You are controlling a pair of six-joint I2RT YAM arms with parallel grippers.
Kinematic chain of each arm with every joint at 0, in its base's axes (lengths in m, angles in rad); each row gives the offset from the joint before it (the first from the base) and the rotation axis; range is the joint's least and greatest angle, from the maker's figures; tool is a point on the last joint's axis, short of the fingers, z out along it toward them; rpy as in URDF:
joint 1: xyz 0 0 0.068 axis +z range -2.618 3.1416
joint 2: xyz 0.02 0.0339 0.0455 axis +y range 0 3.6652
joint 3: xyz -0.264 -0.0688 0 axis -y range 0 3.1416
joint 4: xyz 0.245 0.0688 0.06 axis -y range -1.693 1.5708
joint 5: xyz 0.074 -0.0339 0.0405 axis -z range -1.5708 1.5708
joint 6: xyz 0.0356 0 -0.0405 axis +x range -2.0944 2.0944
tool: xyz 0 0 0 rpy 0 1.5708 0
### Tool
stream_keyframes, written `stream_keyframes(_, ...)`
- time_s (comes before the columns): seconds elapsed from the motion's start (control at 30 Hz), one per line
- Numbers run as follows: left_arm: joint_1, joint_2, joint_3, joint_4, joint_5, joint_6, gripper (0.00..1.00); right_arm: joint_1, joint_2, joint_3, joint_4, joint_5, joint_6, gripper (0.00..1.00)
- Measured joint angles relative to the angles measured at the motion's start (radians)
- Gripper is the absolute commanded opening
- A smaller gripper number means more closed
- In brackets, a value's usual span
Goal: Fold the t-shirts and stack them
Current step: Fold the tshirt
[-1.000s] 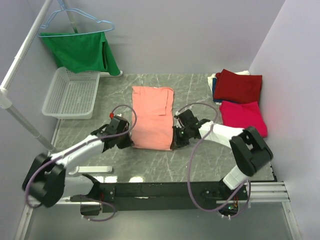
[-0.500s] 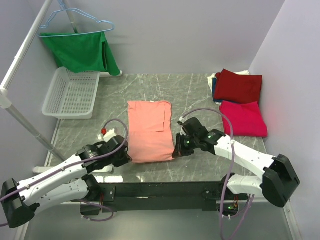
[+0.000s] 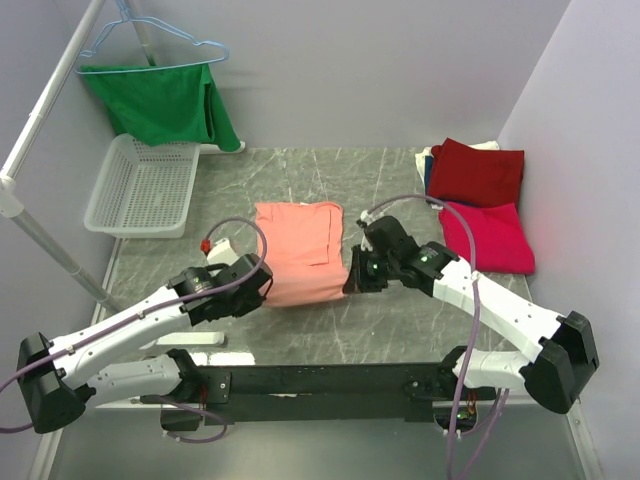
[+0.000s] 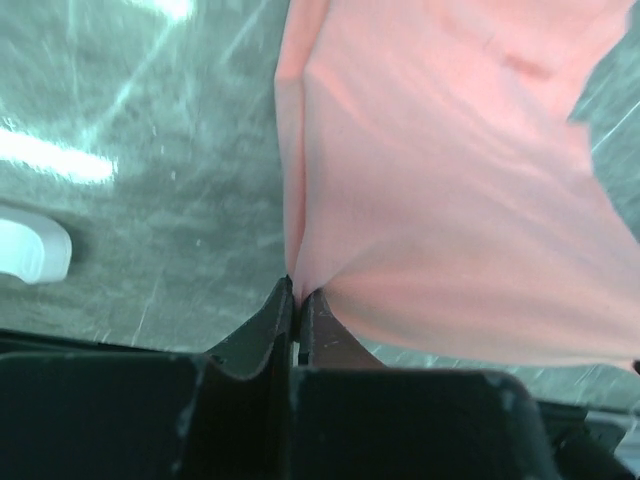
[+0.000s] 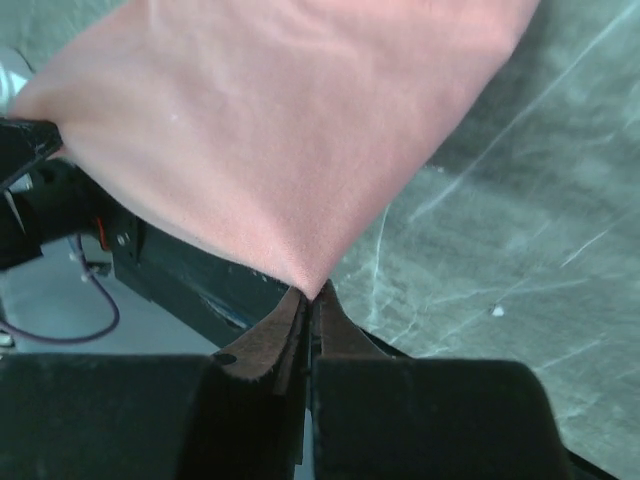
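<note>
Salmon-pink cloth t-shirt [image 3: 300, 255], mid-frame, is half folded, lower corners pinched in the jaws of left gripper [image 4: 296, 290] and right gripper [image 5: 312, 292]; folded dark red cloth tee [image 3: 478, 172] and crimson-pink cloth tee [image 3: 487, 235] lie upper right, unstacked

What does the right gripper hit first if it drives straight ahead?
The salmon-pink cloth t-shirt it is pinching by a corner: the right gripper is shut on it, cloth spreading directly ahead. Depth beyond is unclear.

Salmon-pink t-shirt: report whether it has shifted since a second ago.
Yes. The salmon-pink t-shirt slid toward the arm bases: its far edge, earlier level with the dark red t-shirt, now aligns with the far edge of the crimson-pink t-shirt.
</note>
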Motion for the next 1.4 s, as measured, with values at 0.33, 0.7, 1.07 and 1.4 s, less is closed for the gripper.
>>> stream_keyframes(0.33,0.006,0.169,0.237,-0.082,-0.226,0.017,0.01,-0.07,0.135,0.224,-0.025,0.071,-0.057,0.0)
stream_keyframes(0.7,0.215,0.322,0.319,0.052,-0.278,0.189,0.01,-0.176,0.377,0.378,0.031,0.006,-0.092,0.0)
stream_keyframes(1.07,0.388,0.655,0.477,0.333,-0.239,0.513,0.01,-0.266,0.668,0.603,0.06,-0.026,-0.101,0.0)
stream_keyframes(1.4,0.448,1.043,0.806,0.378,-0.186,0.666,0.07,-0.337,0.913,0.803,0.024,-0.027,-0.102,0.0)
